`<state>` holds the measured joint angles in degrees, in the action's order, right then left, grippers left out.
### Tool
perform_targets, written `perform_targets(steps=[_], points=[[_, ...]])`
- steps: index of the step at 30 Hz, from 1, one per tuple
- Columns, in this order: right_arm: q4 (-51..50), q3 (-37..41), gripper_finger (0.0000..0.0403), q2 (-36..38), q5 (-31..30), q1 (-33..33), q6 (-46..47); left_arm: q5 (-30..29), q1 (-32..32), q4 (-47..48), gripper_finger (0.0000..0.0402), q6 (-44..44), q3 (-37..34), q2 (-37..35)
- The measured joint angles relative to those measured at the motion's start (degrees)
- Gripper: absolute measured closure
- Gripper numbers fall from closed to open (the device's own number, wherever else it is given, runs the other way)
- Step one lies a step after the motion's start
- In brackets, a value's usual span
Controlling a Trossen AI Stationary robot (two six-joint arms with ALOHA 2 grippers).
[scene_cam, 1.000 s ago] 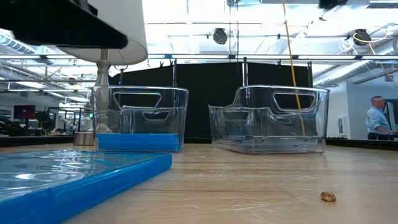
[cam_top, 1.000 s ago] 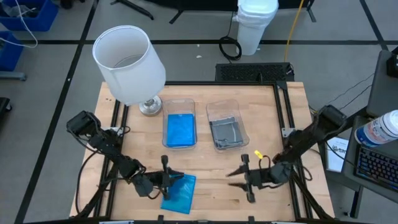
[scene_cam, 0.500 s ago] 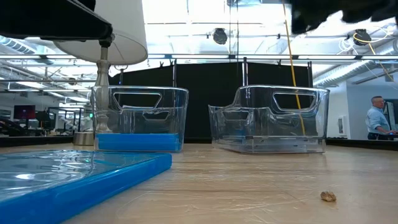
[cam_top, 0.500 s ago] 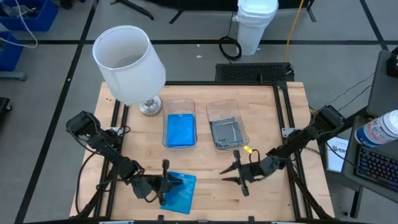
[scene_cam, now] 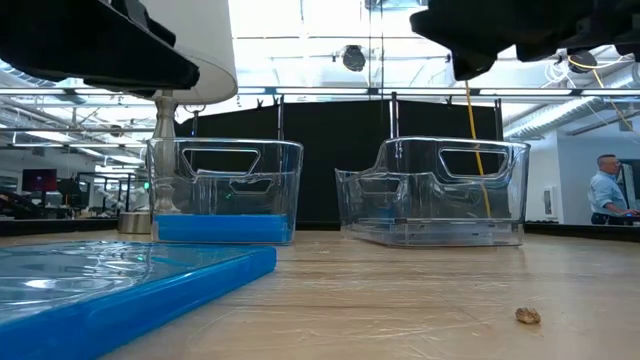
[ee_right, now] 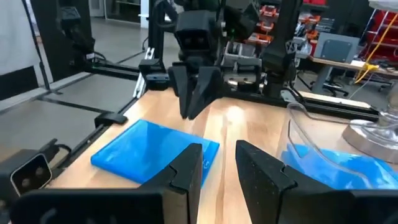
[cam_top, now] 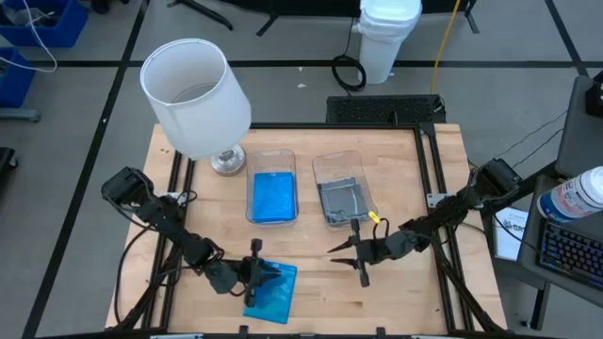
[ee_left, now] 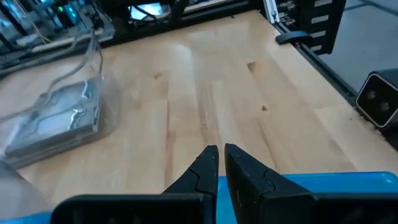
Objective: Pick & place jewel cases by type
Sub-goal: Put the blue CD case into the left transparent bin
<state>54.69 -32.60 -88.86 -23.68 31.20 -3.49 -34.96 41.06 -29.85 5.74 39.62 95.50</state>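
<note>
Jewel cases are the job, and one blue case (cam_top: 272,292) lies flat on the bench (cam_top: 415,169) near its front edge, left of centre, outside both tubs. It looks like the only case not yet sorted. The left tub (cam_top: 272,186) already holds blue, at least one case lying flat on its floor. The right tub (cam_top: 343,188), just beside it, holds grey cases (cam_top: 341,202); how many are stacked in either tub I cannot tell.

The left gripper (cam_top: 254,275) hangs over the loose case's far-left part. In its wrist view the jaws stand almost together with a thin slit between them and nothing in it, the case's blue edge showing behind the jaws. Whether they touch the case is unclear; they are not gripping it.

The right gripper (cam_top: 355,252) is out over bare bench, between the loose case and the right tub, pointing toward the left arm. Its jaws stand apart with nothing between them.

A white lamp (cam_top: 196,97) stands at the back left of the bench, clear of the work.

Judging by this, the sorting is nearly done: both types have their tub, and what is left is to lift the last blue case and set it in the left tub.
</note>
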Motion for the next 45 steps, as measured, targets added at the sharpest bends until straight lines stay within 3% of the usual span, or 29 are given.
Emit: perform_targets(steps=[6,15,18,22,27,30,36,41,45], points=[[-0.1,0.0,0.0314,0.0,6.2,0.0,2.7,0.5,1.5,-0.7,0.0364,-0.6,0.0,0.0],[0.8,0.0,0.0319,-0.7,5.7,0.0,0.0,-1.2,3.0,0.3,0.0364,-2.8,0.6,0.0],[2.9,-0.5,0.0343,-2.1,2.6,0.8,-3.2,-6.0,5.9,7.4,0.0364,-2.5,4.7,0.0],[0.4,-3.0,0.0393,-5.9,1.4,1.5,-4.1,-11.3,11.0,24.4,0.0364,3.2,13.1,0.2],[-7.1,-8.4,0.0399,-8.9,1.3,1.4,-3.0,-12.3,16.2,39.8,0.0364,11.7,21.0,2.7],[-10.6,-10.9,0.0401,-10.1,1.7,1.3,-1.8,-10.1,18.1,41.4,0.0364,15.3,23.5,4.1],[-13.1,-17.6,0.0402,-14.8,8.9,1.6,-2.0,-8.1,22.5,44.2,0.0364,18.3,26.7,9.9],[-19.7,-23.5,0.0402,-18.5,9.0,0.7,0.3,-10.5,23.5,50.1,0.0364,23.2,29.8,14.5],[-22.1,-26.5,0.0402,-21.7,9.0,-1.3,3.0,-7.2,22.6,52.4,0.0364,27.0,30.5,15.6]])
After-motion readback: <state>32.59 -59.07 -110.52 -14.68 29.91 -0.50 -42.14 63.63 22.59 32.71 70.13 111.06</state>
